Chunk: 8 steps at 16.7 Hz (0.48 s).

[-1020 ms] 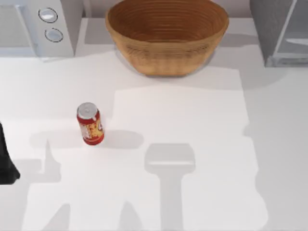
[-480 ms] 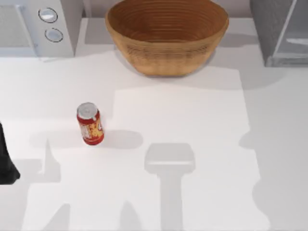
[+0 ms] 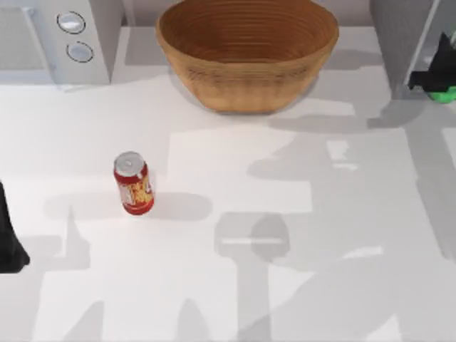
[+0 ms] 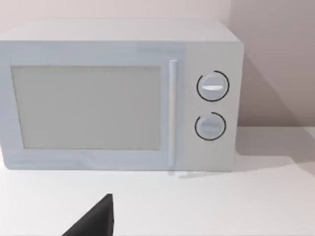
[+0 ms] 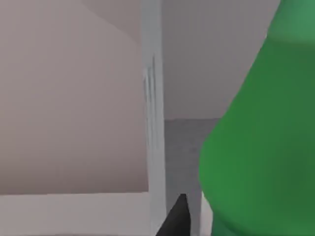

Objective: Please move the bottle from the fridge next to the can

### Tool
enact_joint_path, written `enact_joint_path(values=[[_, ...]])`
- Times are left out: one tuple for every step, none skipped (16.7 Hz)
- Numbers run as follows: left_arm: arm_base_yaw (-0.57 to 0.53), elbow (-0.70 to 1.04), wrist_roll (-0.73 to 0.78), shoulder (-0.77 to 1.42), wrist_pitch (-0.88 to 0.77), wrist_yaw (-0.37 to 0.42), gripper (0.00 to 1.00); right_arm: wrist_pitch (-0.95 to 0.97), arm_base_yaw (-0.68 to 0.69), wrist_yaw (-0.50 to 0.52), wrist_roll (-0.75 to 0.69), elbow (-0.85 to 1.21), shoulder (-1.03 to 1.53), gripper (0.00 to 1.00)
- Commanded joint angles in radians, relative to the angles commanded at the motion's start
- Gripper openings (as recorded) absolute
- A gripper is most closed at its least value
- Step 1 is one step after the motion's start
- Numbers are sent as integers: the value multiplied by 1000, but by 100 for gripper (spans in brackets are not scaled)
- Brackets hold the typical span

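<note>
- At the far right edge of the top view, the right gripper (image 3: 431,80) is a dark shape against the bottle (image 3: 446,93), right by the fridge (image 3: 402,43); whether it grips cannot be told.
- The bottle's green body (image 5: 261,147) looms beside the fridge's pale door edge (image 5: 155,123).
- The can (image 3: 133,183) stands upright, well apart to the left, on the table (image 3: 285,214), with bare surface all round; its yellow-orange label is probably lettered but unreadable.
- The left gripper (image 3: 8,239) is parked at the left edge, facing the microwave (image 4: 118,93).
</note>
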Motion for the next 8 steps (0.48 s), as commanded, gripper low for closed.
enact_joint_path(values=[[0, 0, 0, 0, 0, 0, 100, 4, 94, 90, 5, 17, 28, 0], [0, 0, 0, 0, 0, 0, 100, 7, 190, 183, 10, 34, 54, 0], [0, 0, 0, 0, 0, 0, 100, 8, 287, 276, 14, 50, 78, 0], [0, 0, 0, 0, 0, 0, 100, 8, 382, 369, 18, 64, 100, 0], [0, 0, 0, 0, 0, 0, 100, 7, 473, 458, 22, 78, 119, 0], [0, 0, 0, 0, 0, 0, 100, 4, 559, 543, 26, 91, 135, 0], [0, 0, 0, 0, 0, 0, 100, 1, 638, 621, 29, 102, 150, 0], [0, 0, 0, 0, 0, 0, 100, -4, 706, 689, 32, 111, 161, 0]])
